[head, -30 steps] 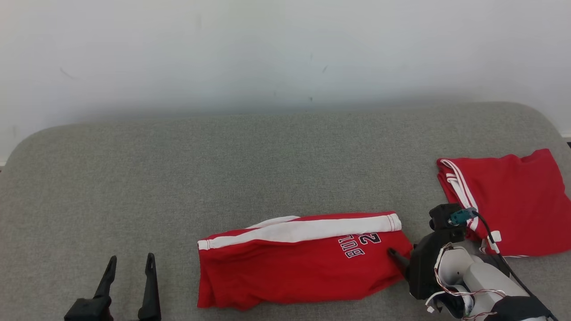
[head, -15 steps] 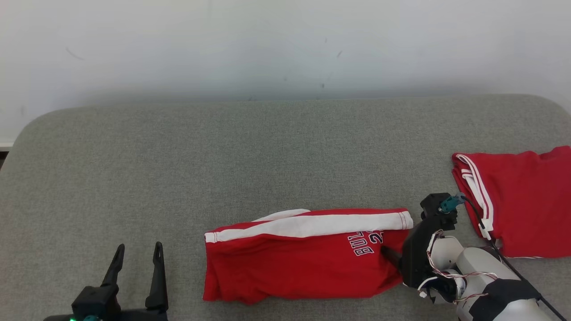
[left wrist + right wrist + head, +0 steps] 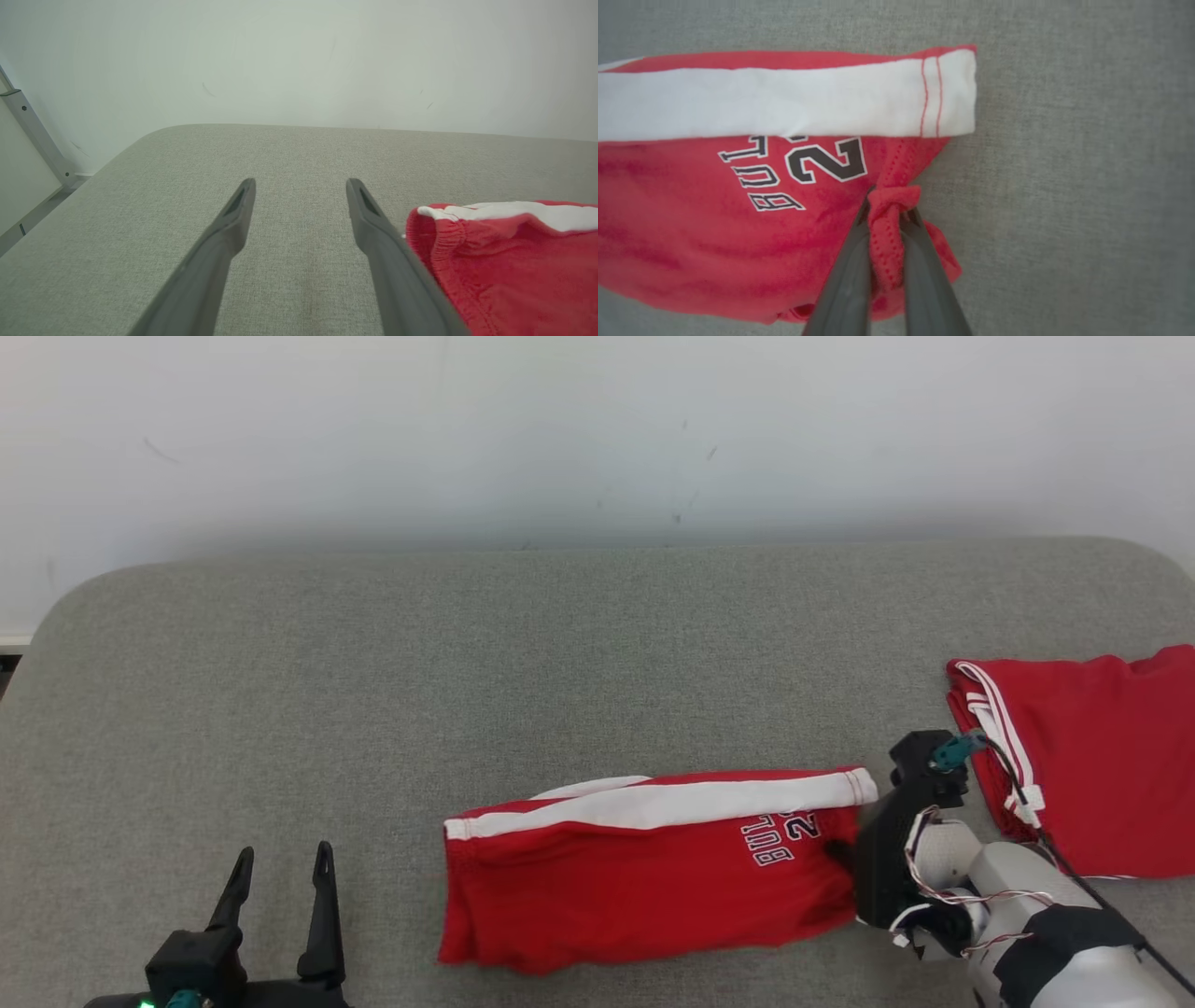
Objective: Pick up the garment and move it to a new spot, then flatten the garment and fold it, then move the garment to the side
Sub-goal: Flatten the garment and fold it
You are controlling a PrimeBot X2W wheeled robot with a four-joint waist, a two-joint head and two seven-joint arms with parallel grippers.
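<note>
- The right pincer is clamped shut on a bunched pinch of hem, with red cloth squeezed between its two long dark fingers.
- That pinch is at the right end of the red sports shorts with a broad white side stripe. Their dark "BUL" and "2" print sits just beside the grip, under the stripe.
- In the head view, the shorts lie folded lengthwise on the grey fabric-covered bench. They are near its front edge and right of centre, with the white stripe along their far side.
- The right arm's pale forearm, strung with thin wires, reaches in from the lower right to the shorts' end.
- The left pincer stands open at the lower left, its fingers spread above bare bench. The shorts' gathered elastic end lies off to its right, apart from it.
- A second folded red garment with thin white stripes lies at the bench's right edge. It is beyond the right arm and clear of the shorts.
- A plain pale wall rises behind the bench.
</note>
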